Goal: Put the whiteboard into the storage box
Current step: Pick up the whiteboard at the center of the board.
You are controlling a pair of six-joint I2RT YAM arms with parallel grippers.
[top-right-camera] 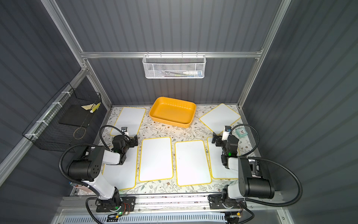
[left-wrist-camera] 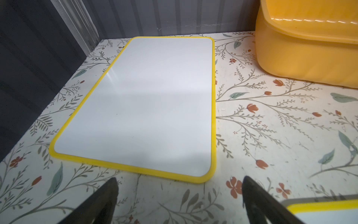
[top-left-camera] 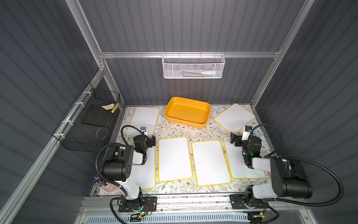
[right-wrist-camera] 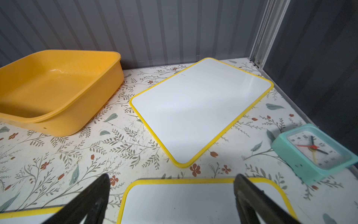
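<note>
1. Storage box [top-left-camera: 187, 112]: a shallow yellow-orange tub was recorded at the far middle of the desk [top-left-camera: 174, 131], close to the back wall and set slightly askew.
2. Far-left whiteboard [top-left-camera: 143, 121]: it was found flat on the desk, left of the storage box and apart from it. In the left wrist view [left-wrist-camera: 139, 108] it was seen directly ahead of the left claw.
3. Far-right whiteboard [top-left-camera: 234, 117]: it was found flat on the desk, turned diagonally, right of the storage box and apart from it.
4. Near row: four boards were laid side by side with strips of desk between them.
   - The outer-left whiteboard [top-left-camera: 148, 174] was partly covered by the left arm.
   - The two middle whiteboards [top-left-camera: 174, 159] [top-left-camera: 210, 163] were fully in view.
   - The outer-right whiteboard [top-left-camera: 238, 166] was partly covered by the right arm.
5. Left claw [left-wrist-camera: 179, 180]: the jaws were spread wide and nothing was held. It was placed over the desk just short of the far-left whiteboard's near edge.
6. Right claw [right-wrist-camera: 172, 176]: the jaws were spread wide and nothing was held. It was placed over the far edge of the outer-right whiteboard.
7. Clock [right-wrist-camera: 313, 153]: a small teal one was noted near the right edge of the desk, beside the right arm's wrist.
8. White mesh basket [top-left-camera: 193, 67]: it was hung on the back rail.
9. Black wire basket [top-left-camera: 89, 120]: it was fixed along the left wall.
</note>
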